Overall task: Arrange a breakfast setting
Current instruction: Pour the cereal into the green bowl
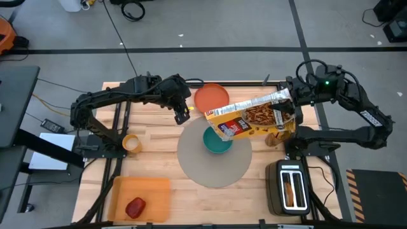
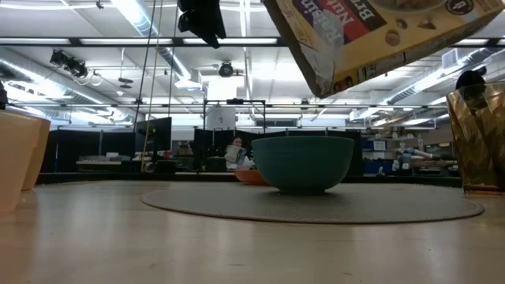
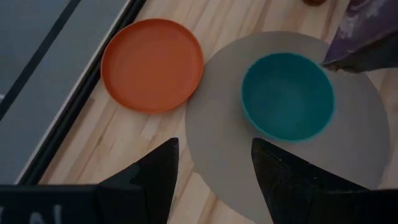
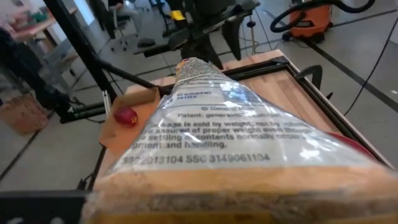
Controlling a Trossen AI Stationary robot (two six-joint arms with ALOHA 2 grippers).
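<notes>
A teal bowl [image 1: 218, 141] stands on the round grey mat [image 1: 213, 166]. The orange plate [image 1: 211, 97] lies on the table at the mat's far side. My right gripper [image 1: 290, 97] holds the yellow cereal box [image 1: 245, 119] tilted above the bowl, low corner [image 2: 316, 83] over it; a clear inner bag [image 4: 211, 124] sticks out. My left gripper [image 3: 214, 146] is open and empty, above the table left of the plate. The yellow cup [image 1: 131, 144] stands at the left. The red apple [image 1: 135, 207] lies on an orange board. A toast slice [image 1: 290, 189] sits in the toaster. No spoon shows. My right gripper is shut on the cereal box at its raised right end [image 1: 283, 105], coming level from the table's right side. The box and its inner bag hide the fingers in the wrist view. The box is lifted clear and slopes down to the left over the bowl.
The black-and-silver toaster [image 1: 290, 184] stands at the near right corner. An orange board [image 1: 149, 191] lies near left. A gold-brown shiny object [image 1: 275, 138] stands right of the mat. People and desks show in the room beyond the table.
</notes>
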